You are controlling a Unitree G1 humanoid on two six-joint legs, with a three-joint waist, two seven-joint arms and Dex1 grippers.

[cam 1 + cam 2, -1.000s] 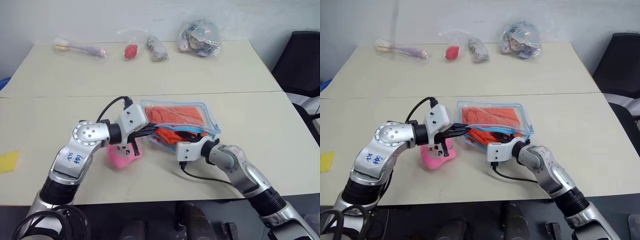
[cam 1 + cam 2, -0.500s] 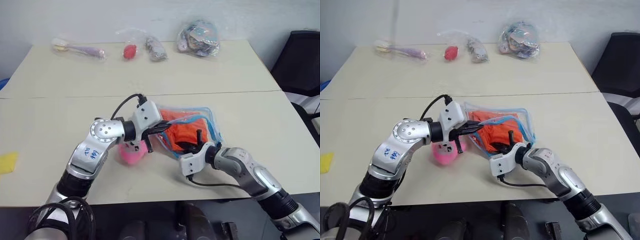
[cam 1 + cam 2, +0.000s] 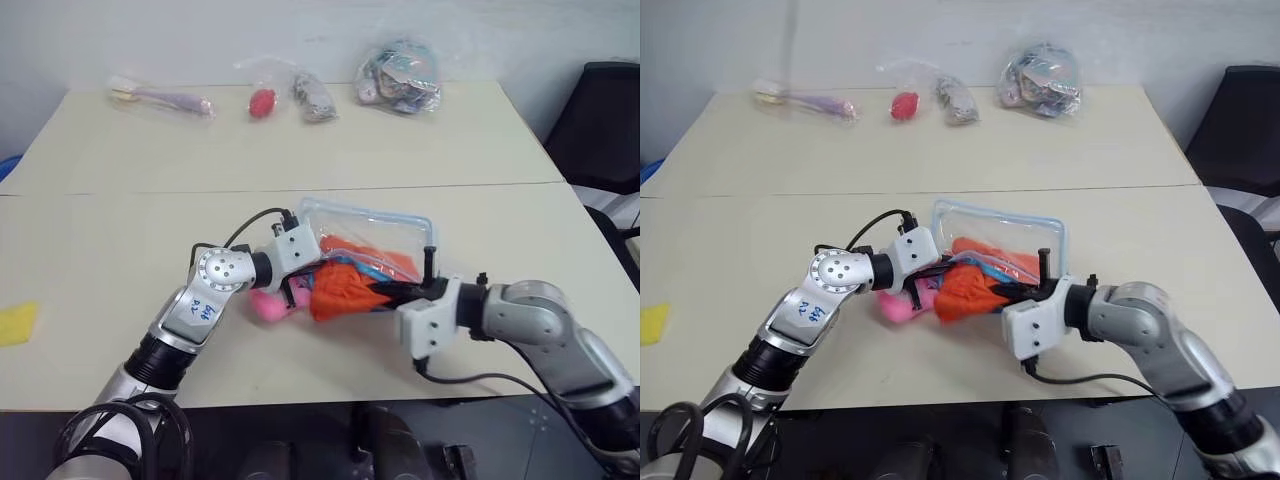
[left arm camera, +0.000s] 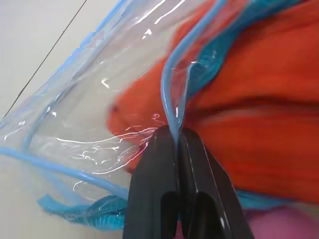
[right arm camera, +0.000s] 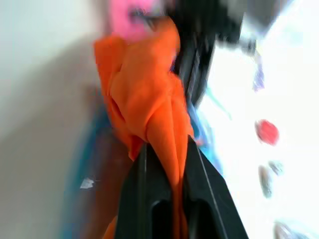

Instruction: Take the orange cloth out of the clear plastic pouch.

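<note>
Midway through the extraction, by the look of it. Left gripper (image 4: 177,137) pressed together on the light blue trim of the clear plastic pouch (image 3: 385,225), pinning the open mouth at centre frame on the tabletop (image 3: 120,240). Right gripper (image 5: 167,149) clamped on a bunched fold of the orange cloth (image 3: 345,290), a good wad of it bulging out of the mouth, just left of centre, with the rest seen through the clear wall further right. Small pink plush toy (image 3: 268,305) lying just beside the cloth, under the left wrist.

To do this step well: keep the trim pinched firmly and low so the pouch cannot ride along; draw the cloth away from the mouth in line with the opening, toward the lower right of the frame, not upward. Pull steadily, since ribbed fabric probably drags on vinyl. Watch for the pouch lifting or folding, a likely sign of snagging at the zipper. Avoid sweeping the pink toy along.
</note>
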